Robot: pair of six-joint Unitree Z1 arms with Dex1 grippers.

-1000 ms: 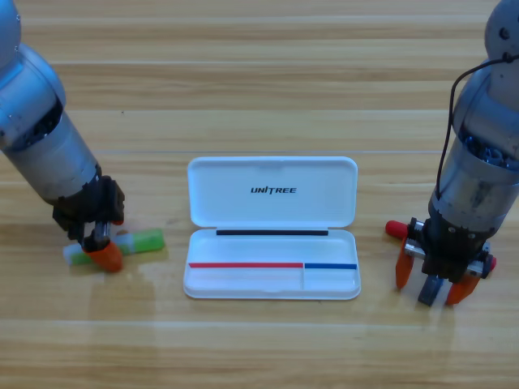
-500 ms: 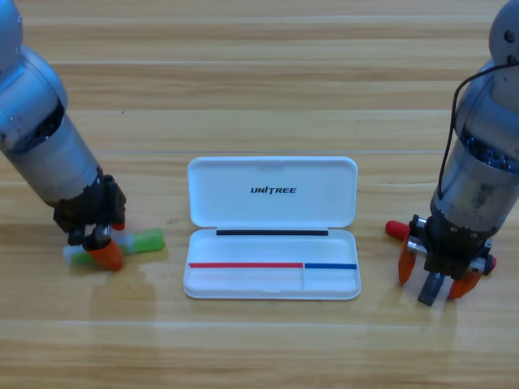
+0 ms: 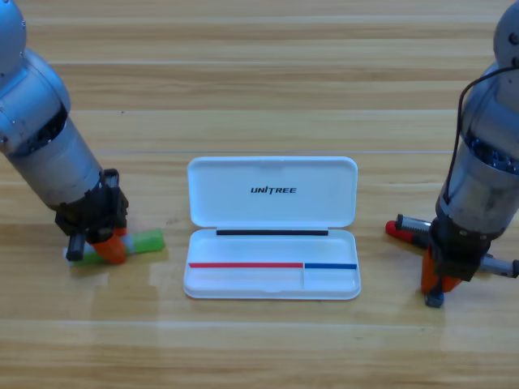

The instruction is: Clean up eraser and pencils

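Observation:
The lime-green pencil [image 3: 144, 241] lies on the table left of the white case [image 3: 272, 279]. My left gripper [image 3: 109, 248] is down on its middle, the orange jaws pressed together around it. Right of the case lies the slim pencil with the red cap [image 3: 397, 228], running behind my right gripper [image 3: 438, 282]. That gripper points down with its orange jaws closed on the small dark eraser [image 3: 434, 301], whose end shows just below the tips.
The white case lies open in the middle of the table, its lid [image 3: 272, 191] folded back towards the far side. The grey left arm [image 3: 40, 146] and right arm [image 3: 486, 170] come down on either side of it.
The right gripper's jaws, spread wide before, have come together on the eraser. The left gripper has closed its jaws on the green pencil, which has not moved.

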